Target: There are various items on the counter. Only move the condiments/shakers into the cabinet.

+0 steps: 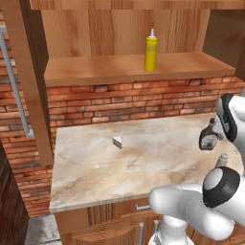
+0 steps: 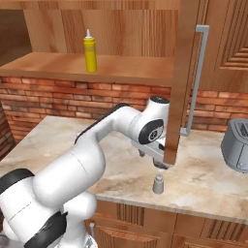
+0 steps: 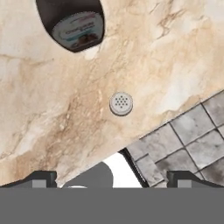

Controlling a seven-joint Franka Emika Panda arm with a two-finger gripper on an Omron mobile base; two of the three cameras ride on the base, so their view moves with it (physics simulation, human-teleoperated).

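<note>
Beige marble tabletop (image 1: pixel 143 162) under tool (image 3: pixel 111 179), fingers (image 3: pixel 41 178) spread wide and holding nothing, poised straight over grey shaker (image 3: pixel 121 103) near front edge, dark bottle (image 1: pixel 209 136) just beyond, rainbow wedge (image 1: pixel 117 141) far left, yellow squeeze bottle (image 1: pixel 150 50) upright on cabinet shelf (image 1: pixel 95 69).

Counter (image 1: pixel 143 158): shaker (image 2: pixel 158 184), bottle (image 1: pixel 209 136), wedge (image 1: pixel 117 141)

Veined marble counter (image 1: pixel 143 158), wood-grain cabinet (image 1: pixel 119 28), perforated metal-capped shaker (image 3: pixel 121 103).
</note>
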